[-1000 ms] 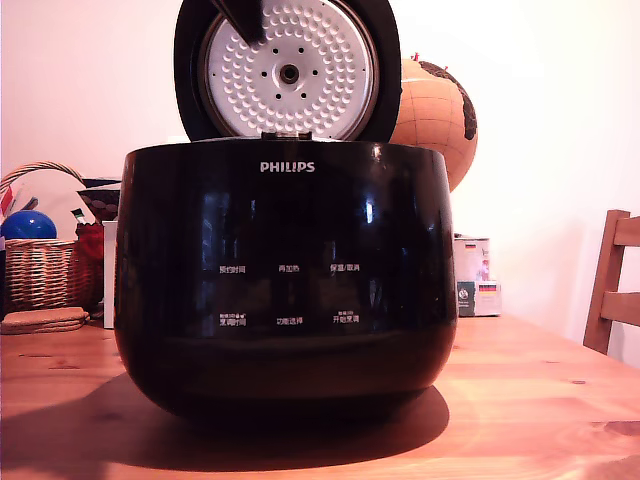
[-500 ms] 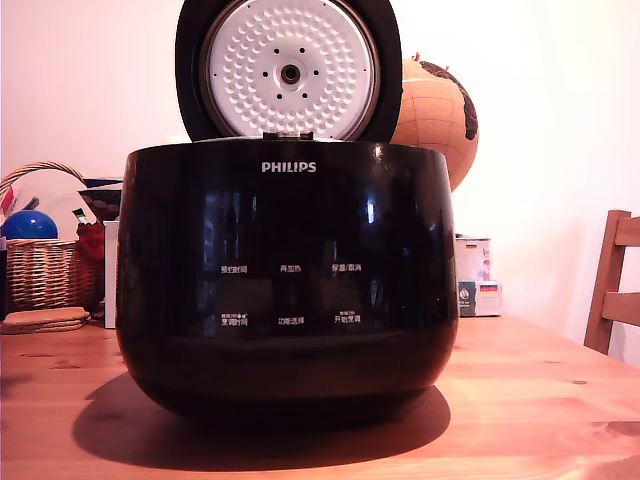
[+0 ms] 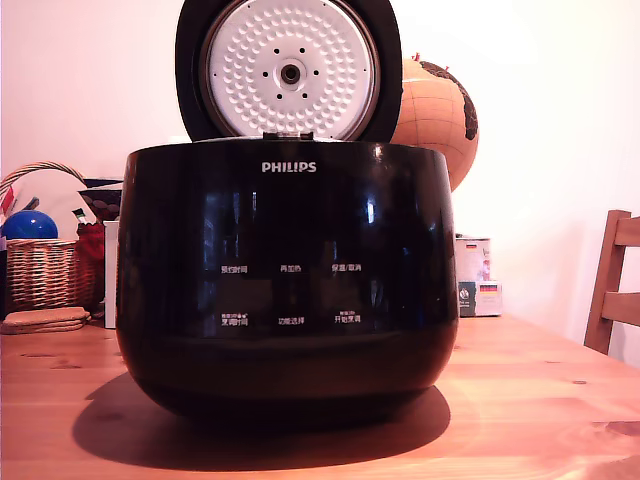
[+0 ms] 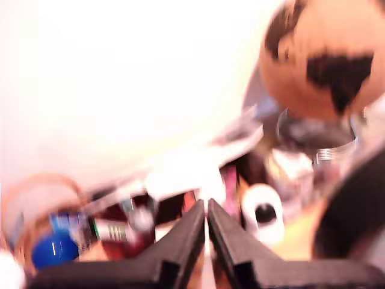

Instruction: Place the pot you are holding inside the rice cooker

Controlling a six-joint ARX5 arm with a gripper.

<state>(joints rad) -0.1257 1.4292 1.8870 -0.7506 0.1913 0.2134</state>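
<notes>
Pale wall [image 3: 540,120] behind; wooden table [image 3: 540,400] across the foreground, warm orange grain, shadow pooled under the appliance.

Rice cooker [image 3: 288,280] fills the middle of the exterior view: glossy black bowl body standing on the table, lid [image 3: 288,68] raised upright behind the rim, its dimpled silver-white inner plate facing the camera. The body blocks any look into the cavity, so the pot cannot be seen in either view; whether it sits inside cannot be told.

Globe [image 3: 435,115], tan with dark patches, behind the lid on the exterior view's right; it shows again, blurred, in the wrist view [image 4: 325,57]. Wooden chair [image 3: 612,285] at the far right edge. Wicker basket [image 3: 40,265] at the exterior view's left, blue ball [image 3: 28,225] in it; flat cork-coloured mats [image 3: 42,320] lie in front. Small printed carton [image 3: 478,277] behind the cooker, right side.

Gripper [image 4: 207,220]: seen only from the wrist, heavily blurred. Two black fingers [image 4: 189,235] brought almost together, a thin gap at the tips, nothing between them.

Writing: white "PHILIPS" [image 3: 289,167] below the rim; six white Chinese button labels [image 3: 290,295] in two rows, too small to read.
</notes>
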